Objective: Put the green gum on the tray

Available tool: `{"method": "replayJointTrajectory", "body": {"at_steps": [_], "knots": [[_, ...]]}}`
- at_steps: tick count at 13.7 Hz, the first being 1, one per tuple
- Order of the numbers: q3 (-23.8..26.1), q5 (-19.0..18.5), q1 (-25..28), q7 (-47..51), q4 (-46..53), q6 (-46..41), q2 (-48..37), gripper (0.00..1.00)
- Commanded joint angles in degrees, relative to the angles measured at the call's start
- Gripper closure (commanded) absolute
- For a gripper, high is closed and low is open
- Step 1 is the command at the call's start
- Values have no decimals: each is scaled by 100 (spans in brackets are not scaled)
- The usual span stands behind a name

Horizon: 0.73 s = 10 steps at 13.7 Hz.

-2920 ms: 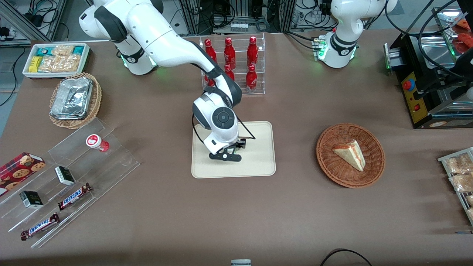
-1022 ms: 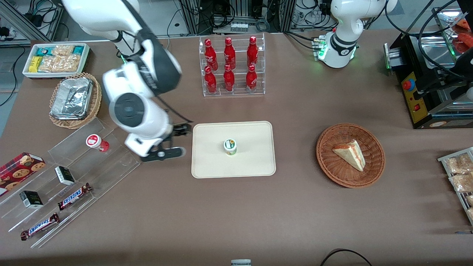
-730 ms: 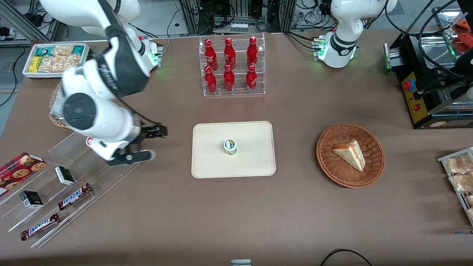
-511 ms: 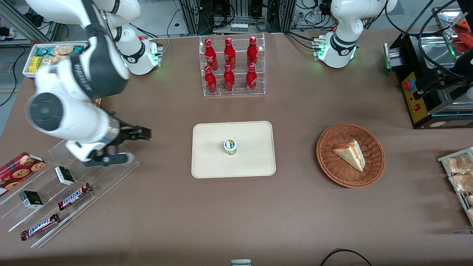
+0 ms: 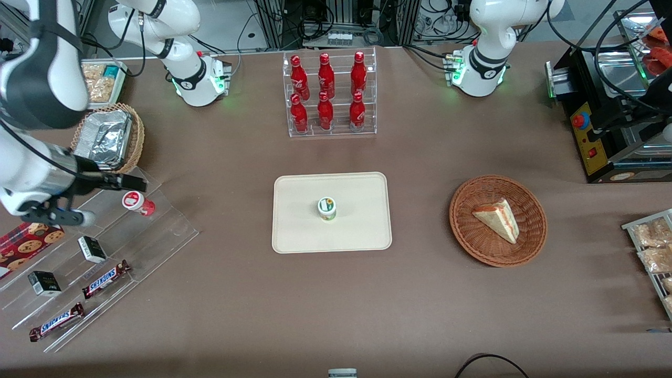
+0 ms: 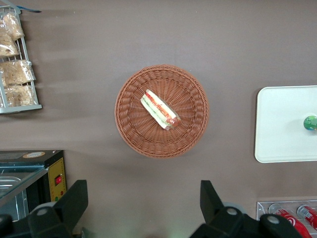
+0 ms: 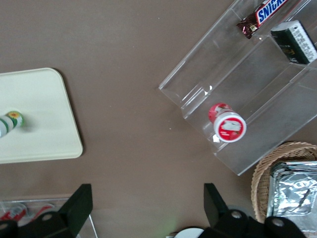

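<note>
The tool [image 5: 100, 199] hangs with fingers spread and nothing between them, high over the clear acrylic step rack [image 5: 100, 247] at the working arm's end of the counter [image 5: 336, 304], just beside the red gum [image 5: 137, 202]. Well apart from it, the green gum [image 5: 327, 208] stands upright near the middle of the tray [image 5: 367, 231]. On the rack lie two bars [image 5: 105, 278] reading SNICKERS.

White glossy arm [image 5: 37, 163], dark-grey joint bands, black gripper [image 5: 86, 199], black cable.

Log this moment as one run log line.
small light-green gum bottle: upright on cream-beige rectangular tray | right gripper: open, empty, above clear acrylic shelf | placement: done
</note>
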Motion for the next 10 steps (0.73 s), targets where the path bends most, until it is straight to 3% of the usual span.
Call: {"method": "replayJointTrajectory", "body": {"at_steps": [1, 5, 10], "knots": [[50, -138, -350, -567, -384, -61, -472, 0], [50, -587, -456, -919, -384, -482, -736, 0], [59, -719, -614, -710, -305, -1001, -1017, 0]]}}
